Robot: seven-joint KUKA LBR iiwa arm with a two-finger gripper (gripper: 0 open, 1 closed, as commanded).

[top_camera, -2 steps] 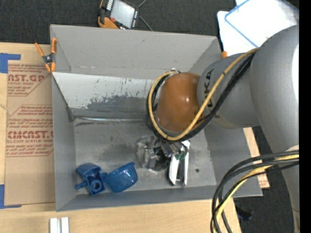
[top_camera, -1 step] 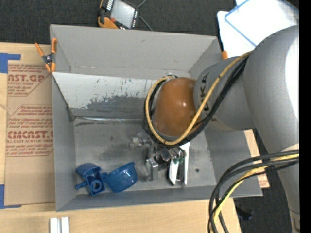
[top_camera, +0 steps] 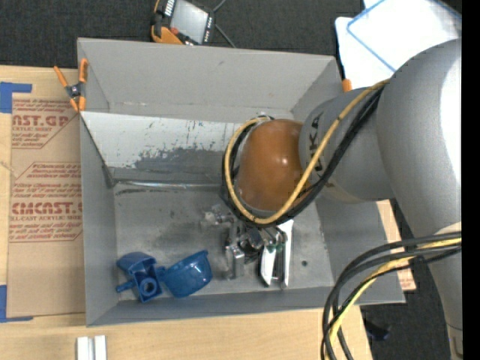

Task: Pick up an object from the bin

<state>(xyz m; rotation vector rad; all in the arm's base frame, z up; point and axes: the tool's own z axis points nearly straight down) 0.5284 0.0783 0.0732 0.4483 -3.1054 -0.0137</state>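
My gripper [top_camera: 234, 255] hangs below the orange dome, low over the bin floor near the front wall, right of the middle. Its metal fingers point down, and the gap between them is hard to read. A white and dark flat object with a green edge [top_camera: 274, 259] lies just to the right of the fingers, touching or nearly touching them. A blue plastic piece [top_camera: 164, 275], shaped like a scoop with a blocky handle end, lies to the left of the gripper along the front wall, a short gap away.
The arm with its orange dome and looped cables covers the right half of the bin. The bin's left and back floor is bare, scratched metal. The front wall stands close in front of the gripper.
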